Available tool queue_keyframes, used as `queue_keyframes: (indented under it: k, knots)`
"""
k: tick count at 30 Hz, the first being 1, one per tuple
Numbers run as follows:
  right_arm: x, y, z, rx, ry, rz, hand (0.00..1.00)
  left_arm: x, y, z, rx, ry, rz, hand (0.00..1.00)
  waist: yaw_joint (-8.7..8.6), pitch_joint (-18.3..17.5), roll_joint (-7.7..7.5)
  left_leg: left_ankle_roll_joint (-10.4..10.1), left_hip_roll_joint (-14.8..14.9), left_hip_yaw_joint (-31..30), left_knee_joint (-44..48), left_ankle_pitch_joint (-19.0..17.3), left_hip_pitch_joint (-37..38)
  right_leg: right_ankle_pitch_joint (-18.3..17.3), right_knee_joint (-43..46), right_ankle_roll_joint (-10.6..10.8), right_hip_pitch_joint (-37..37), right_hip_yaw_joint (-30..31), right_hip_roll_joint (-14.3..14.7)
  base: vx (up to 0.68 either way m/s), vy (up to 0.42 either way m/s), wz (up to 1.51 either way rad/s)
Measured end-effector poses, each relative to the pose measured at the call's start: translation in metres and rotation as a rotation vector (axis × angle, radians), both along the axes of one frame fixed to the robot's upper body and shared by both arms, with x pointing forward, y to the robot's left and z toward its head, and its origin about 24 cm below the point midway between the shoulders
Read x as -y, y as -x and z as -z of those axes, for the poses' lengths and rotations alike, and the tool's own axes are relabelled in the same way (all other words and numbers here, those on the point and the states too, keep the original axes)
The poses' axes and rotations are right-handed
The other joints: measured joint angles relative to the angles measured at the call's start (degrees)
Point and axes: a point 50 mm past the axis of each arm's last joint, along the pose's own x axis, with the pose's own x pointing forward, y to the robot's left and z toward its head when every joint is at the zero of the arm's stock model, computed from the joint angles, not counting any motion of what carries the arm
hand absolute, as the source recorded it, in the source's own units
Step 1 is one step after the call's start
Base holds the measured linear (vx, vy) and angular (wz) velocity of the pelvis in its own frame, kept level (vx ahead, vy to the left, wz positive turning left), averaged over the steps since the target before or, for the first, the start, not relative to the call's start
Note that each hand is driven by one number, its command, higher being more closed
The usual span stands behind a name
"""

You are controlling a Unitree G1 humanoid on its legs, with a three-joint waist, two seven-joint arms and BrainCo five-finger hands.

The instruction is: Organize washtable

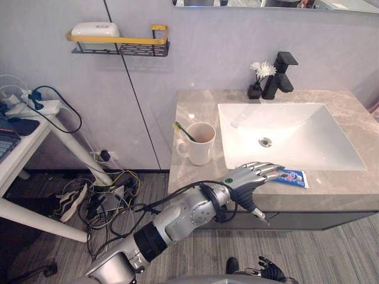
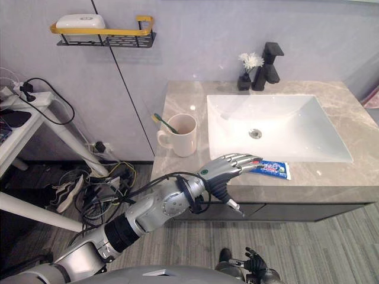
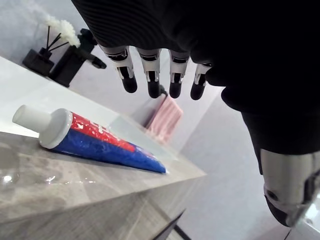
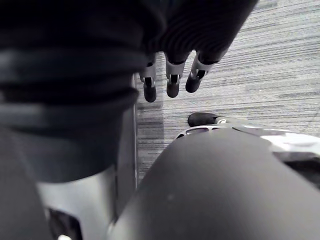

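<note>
Toothpaste tube (image 1: pixel 293 177) lies along counter (image 1: pixel 331 189) front edge (cap toward left hand (image 1: pixel 250 174)).

This is a bathroom: a grey marble-look vanity counter (image 1: pixel 331 192) carries a white rectangular sunken basin (image 1: pixel 308 139) with a black angular tap (image 1: pixel 281 74), a cream ceramic mug (image 1: pixel 200 147) holding a green-handled toothbrush (image 1: pixel 183 131), and a blue-and-red toothpaste tube (image 1: pixel 293 177), below a black wire wall shelf with a yellow rail (image 1: pixel 121 42).

The left arm (image 1: pixel 177 218) is silver-grey, built of rounded segments with a black band at mid-length. The left robot hand (image 1: pixel 253 175) has silver fingers with dark tips and a small green dot on its back. The right robot hand (image 4: pixel 172 82) wears a dark ribbed cover.
</note>
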Motion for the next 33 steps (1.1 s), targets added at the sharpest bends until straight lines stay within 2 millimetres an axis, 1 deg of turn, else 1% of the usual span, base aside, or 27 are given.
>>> queue_keyframes:
  k: [7, 10, 14, 19, 23, 26, 27, 28, 29, 30, 31, 32, 33]
  knots:
    - [0.000, 0.000, 0.000, 0.001, 0.001, -0.001, 0.00, 0.000, -0.002, 0.002, -0.003, 0.001, -0.011, 0.00, -0.10, 0.0, 0.02, 0.0, 0.0, 0.6, -0.1, 0.0, 0.0, 0.0, 0.0, 0.0, -0.2, 0.2, 0.0, 0.00, 0.001, -0.01]
    - [0.000, -0.001, 0.000, 0.002, 0.002, -0.001, 0.00, -0.001, -0.011, 0.009, -0.013, -0.039, -0.035, 0.00, -0.09, 0.0, 0.03, 0.0, 0.0, 1.4, -0.2, 0.0, 0.0, 0.0, 0.0, 0.0, -0.8, 1.0, 0.1, 0.01, 0.005, -0.12]
    - [0.000, -0.002, -0.001, 0.006, 0.003, -0.005, 0.00, -0.001, -0.020, 0.010, -0.002, -0.064, -0.056, 0.00, -0.32, 0.0, 0.08, 0.0, 0.0, 2.3, -0.5, 0.0, 0.0, 0.1, 0.0, 0.1, -1.8, 1.7, 0.1, 0.03, -0.001, -0.11]
    - [0.000, -0.006, -0.001, 0.010, 0.025, -0.047, 0.00, -0.001, -0.025, 0.013, -0.011, -0.078, -0.079, 0.00, -0.43, 0.1, 0.15, -0.1, -0.1, 3.1, -0.6, -0.2, 0.3, 0.2, 0.0, 0.2, -2.0, 2.4, 0.2, 0.03, 0.005, -0.08]
    - [-0.001, -0.008, -0.002, 0.014, 0.028, -0.068, 0.00, -0.002, -0.026, 0.012, -0.011, -0.076, -0.091, 0.00, -0.44, 0.2, 0.17, 0.1, -0.2, 4.2, -0.5, -0.6, 0.6, 0.3, 0.0, 0.3, -2.2, 3.5, 0.2, 0.01, 0.016, -0.13]
    - [-0.002, -0.012, -0.004, 0.034, 0.028, -0.079, 0.00, -0.001, -0.029, 0.008, 0.008, -0.064, -0.097, 0.00, -0.43, 0.4, 0.23, 0.2, -0.2, 4.9, -0.6, -0.8, 0.7, 0.3, 0.0, 0.4, -2.7, 4.3, 0.3, 0.00, 0.014, -0.14]
    - [-0.001, -0.013, -0.004, 0.037, 0.031, -0.083, 0.00, -0.007, -0.037, 0.016, -0.018, -0.073, -0.133, 0.00, -0.22, 0.8, 0.44, 0.2, -0.2, 4.9, -0.7, -0.8, 0.5, 0.4, 0.0, 0.4, -2.8, 4.5, 0.1, 0.00, 0.042, -0.15]
    - [0.001, -0.013, -0.005, 0.042, 0.036, -0.078, 0.00, -0.020, -0.058, 0.032, -0.071, -0.119, -0.214, 0.00, 0.20, 0.6, 0.65, 0.2, -0.2, 5.3, -0.4, -0.8, 0.0, 0.6, 0.0, 0.4, -3.2, 4.9, 0.1, 0.00, 0.046, -0.14]
    - [0.001, -0.011, -0.006, 0.046, 0.040, -0.090, 0.00, -0.026, -0.067, 0.026, -0.086, -0.086, -0.257, 0.00, 0.18, 0.6, 0.90, 0.2, -0.2, 5.6, 0.2, -0.8, -0.5, 1.1, 0.2, 0.3, -4.0, 5.4, 0.1, -0.03, 0.027, -0.08]
    - [-0.002, -0.011, -0.006, 0.051, 0.036, -0.102, 0.00, -0.023, -0.066, 0.018, -0.027, -0.060, -0.278, 0.00, 0.32, 0.7, 1.05, 0.2, -0.3, 5.7, 0.5, -0.8, -0.9, 1.3, 0.4, 0.3, -4.3, 5.6, 0.1, -0.07, 0.030, -0.13]
    - [-0.003, -0.018, -0.008, 0.067, 0.045, -0.156, 0.00, -0.030, -0.056, -0.001, 0.081, 0.008, -0.292, 0.00, -0.34, 0.8, 1.20, 0.2, -0.4, 6.1, 0.9, -0.8, -2.1, 1.8, 0.4, 0.3, -5.6, 6.4, -0.1, -0.09, 0.032, -0.21]
    - [-0.001, -0.016, -0.008, 0.068, 0.051, -0.161, 0.00, -0.026, -0.034, -0.020, 0.159, 0.064, -0.195, 0.00, -0.25, 1.1, 1.49, 0.2, -0.4, 6.6, 1.4, -0.8, -2.8, 2.0, 0.4, 0.2, -6.3, 7.0, 0.0, -0.08, 0.029, -0.18]
    - [0.004, -0.012, -0.008, 0.065, 0.054, -0.120, 0.00, -0.017, -0.027, -0.026, 0.177, 0.075, -0.140, 0.00, 0.35, 1.0, 1.68, 0.2, -0.4, 6.3, 1.6, -0.8, -3.0, 2.1, 0.4, 0.2, -6.4, 6.9, -0.1, -0.06, 0.019, 0.00]
